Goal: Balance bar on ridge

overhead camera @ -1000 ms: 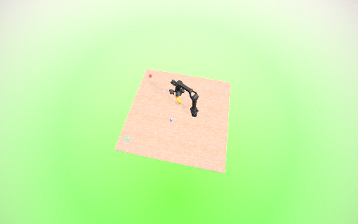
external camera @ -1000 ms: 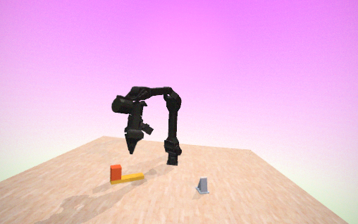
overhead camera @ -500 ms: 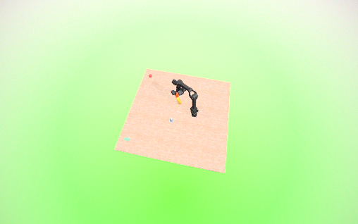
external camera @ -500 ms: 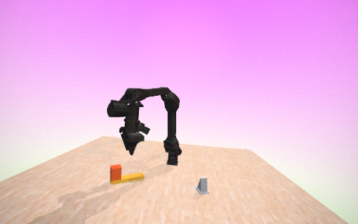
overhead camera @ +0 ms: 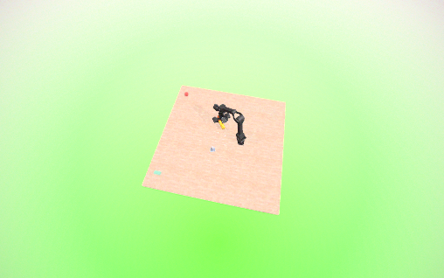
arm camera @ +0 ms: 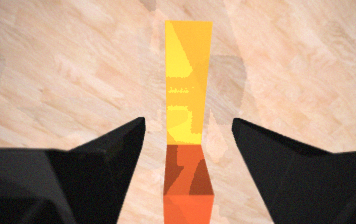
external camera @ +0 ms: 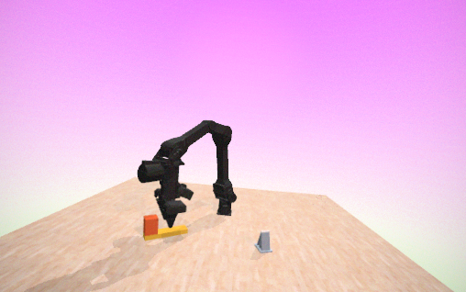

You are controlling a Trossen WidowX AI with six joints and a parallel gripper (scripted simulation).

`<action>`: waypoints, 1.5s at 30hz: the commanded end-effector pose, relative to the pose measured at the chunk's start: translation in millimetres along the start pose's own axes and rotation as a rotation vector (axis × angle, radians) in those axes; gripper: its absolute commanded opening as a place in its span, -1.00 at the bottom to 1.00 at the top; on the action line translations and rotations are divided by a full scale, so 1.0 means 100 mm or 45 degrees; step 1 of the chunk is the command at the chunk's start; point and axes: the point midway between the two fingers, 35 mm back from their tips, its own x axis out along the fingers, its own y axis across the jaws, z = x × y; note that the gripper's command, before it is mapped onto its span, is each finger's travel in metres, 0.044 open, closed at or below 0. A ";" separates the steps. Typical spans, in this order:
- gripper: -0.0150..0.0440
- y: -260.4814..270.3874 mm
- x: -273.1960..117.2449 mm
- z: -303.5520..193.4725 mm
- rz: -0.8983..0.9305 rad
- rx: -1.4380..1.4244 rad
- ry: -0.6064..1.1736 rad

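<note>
The yellow bar (overhead camera: pixel 222 126) (external camera: pixel 171 231) (arm camera: pixel 187 60) lies flat on the table, with an orange-red block (external camera: pixel 150 225) (arm camera: pixel 187 210) standing on one end of it. My gripper (external camera: pixel 171 226) (arm camera: pixel 189 123) is open and points down just above the bar. In the wrist view the bar runs lengthwise between the two fingers, with a gap on each side; the block end is nearer the bottom of that view. The grey ridge (overhead camera: pixel 212 149) (external camera: pixel 264 241) stands upright on a small base, away from the bar, with nothing on it.
The arm's base (overhead camera: pixel 240 140) (external camera: pixel 224 207) stands on the table (overhead camera: pixel 253 184) (external camera: pixel 344 257), behind the bar and ridge in the exterior view. A small red object (overhead camera: pixel 186 93) lies near one table corner and a flat teal patch (overhead camera: pixel 157 173) near another.
</note>
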 end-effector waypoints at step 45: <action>0.00 0.01 0.34 0.01 0.000 0.000 0.000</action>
